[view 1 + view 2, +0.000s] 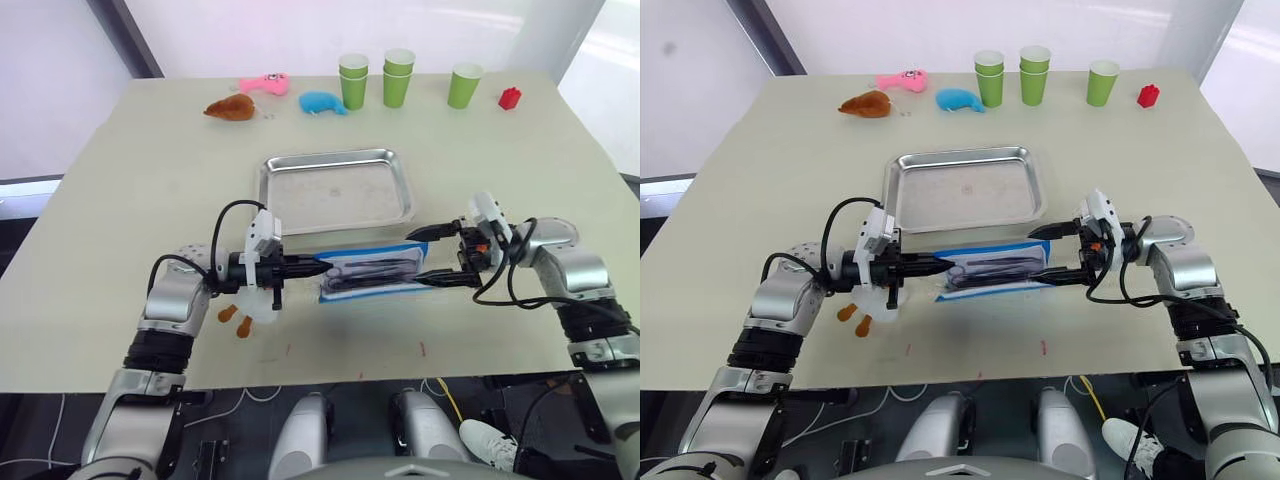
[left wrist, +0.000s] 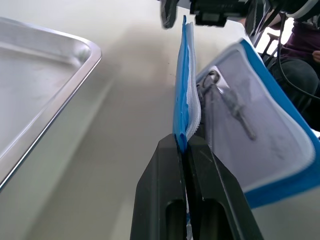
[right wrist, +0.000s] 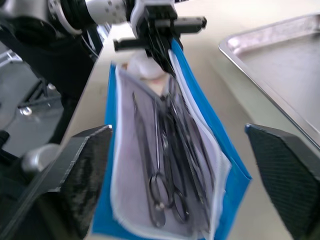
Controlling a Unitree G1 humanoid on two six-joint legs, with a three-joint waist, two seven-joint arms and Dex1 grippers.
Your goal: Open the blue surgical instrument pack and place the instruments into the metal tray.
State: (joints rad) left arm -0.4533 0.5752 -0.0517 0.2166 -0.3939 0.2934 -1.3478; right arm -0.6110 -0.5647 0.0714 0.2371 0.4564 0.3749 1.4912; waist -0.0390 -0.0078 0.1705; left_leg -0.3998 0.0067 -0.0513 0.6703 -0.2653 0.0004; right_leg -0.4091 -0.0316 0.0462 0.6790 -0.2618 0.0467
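Left wrist view shows the left gripper [image 2: 186, 150] pressed together on the blue border of one flap of the blue surgical instrument pack [image 1: 372, 271], holding that flap up on edge while the lined half lies open beside it. From the head views the pack lies on the tabletop [image 1: 120, 180] just in front of the metal tray [image 1: 336, 189], between the 2 grippers. The right gripper [image 1: 437, 256] is spread wide at the pack's other end, its 2 fingers either side of the near corner; I cannot tell whether either finger touches the fabric. The instruments [image 3: 167, 150] sit side by side in the whitish lining, ring handles toward the right gripper. The pack looks soft and limp, so it will likely fold or sag unless held by its stitched edge, as the left gripper does now. The instruments look thin, stiff and smooth, probably slippery between hard fingers and prone to snag in their sleeves; the ring handles or the shank just beyond them seem the surest places to pinch, drawing each one straight out along its length.
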